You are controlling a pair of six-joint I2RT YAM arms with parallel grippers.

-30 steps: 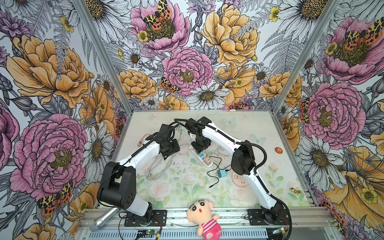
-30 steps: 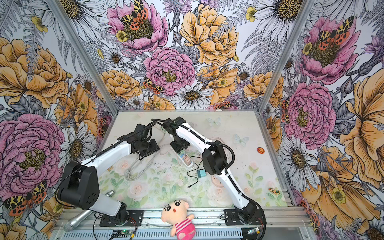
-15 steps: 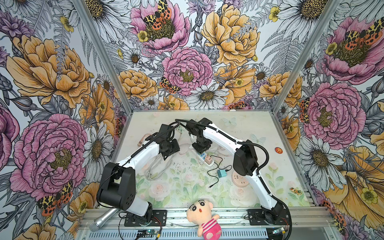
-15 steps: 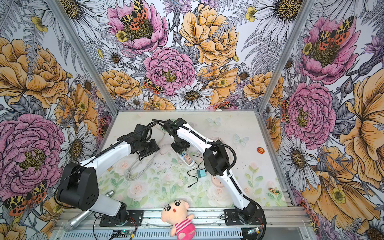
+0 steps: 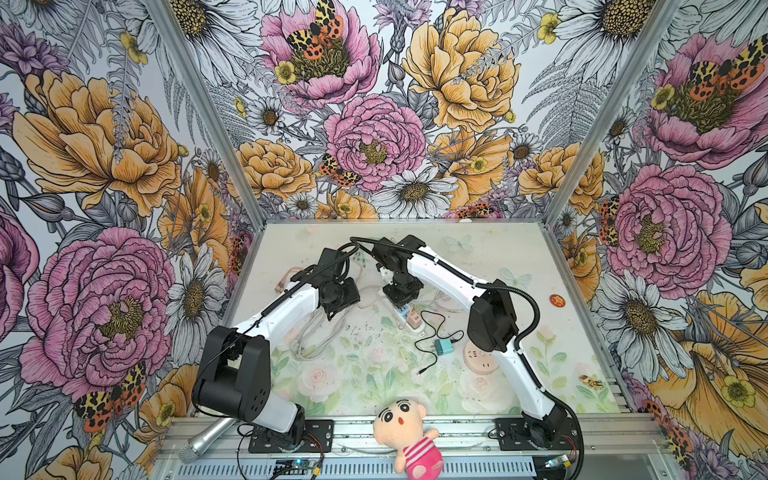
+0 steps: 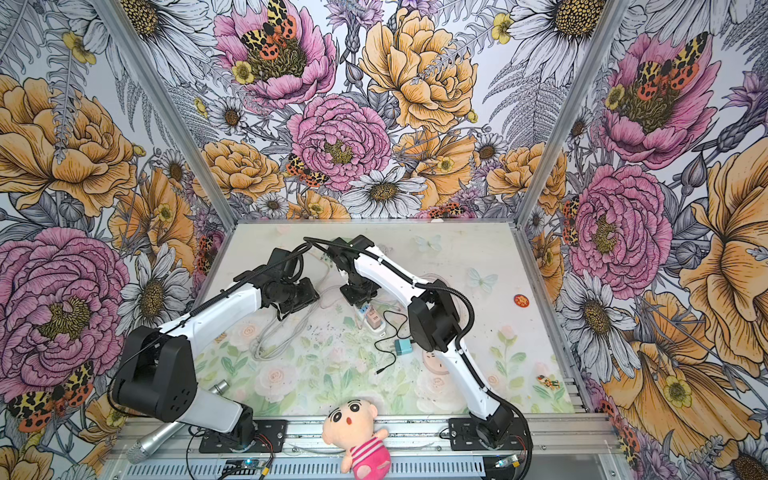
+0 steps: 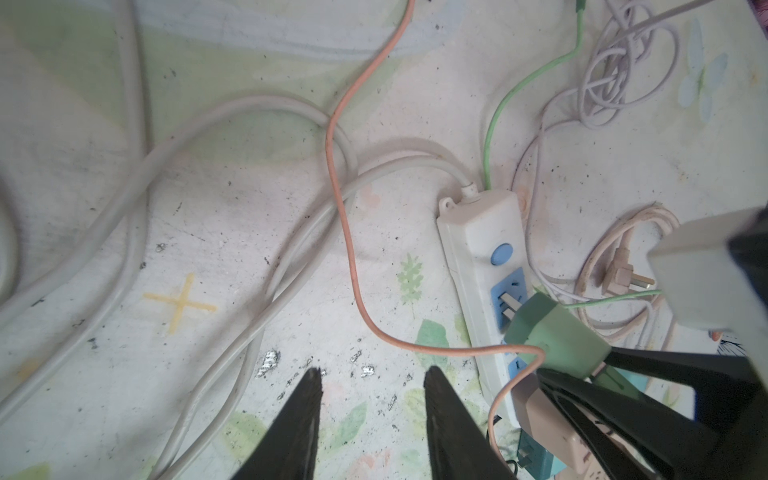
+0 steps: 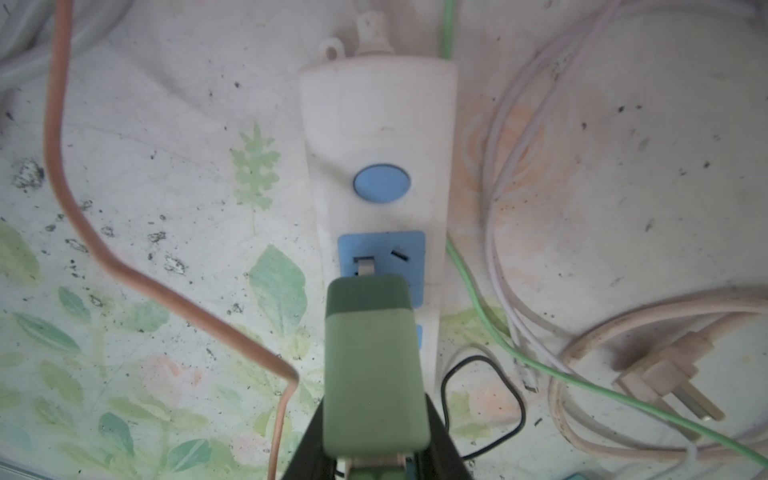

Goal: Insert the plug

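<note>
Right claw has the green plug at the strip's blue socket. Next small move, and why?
Probably a short push of the green plug straight along its prongs into the blue socket. The right claw is shut on it and the prongs meet the slots, but bare metal shows, so it is not seated. The left claw is open beside the power strip, holding nothing.

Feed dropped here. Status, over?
Right gripper shut on green plug. Left gripper open, empty. Prongs at blue socket on power strip, not seated. Nothing blocking.
</note>
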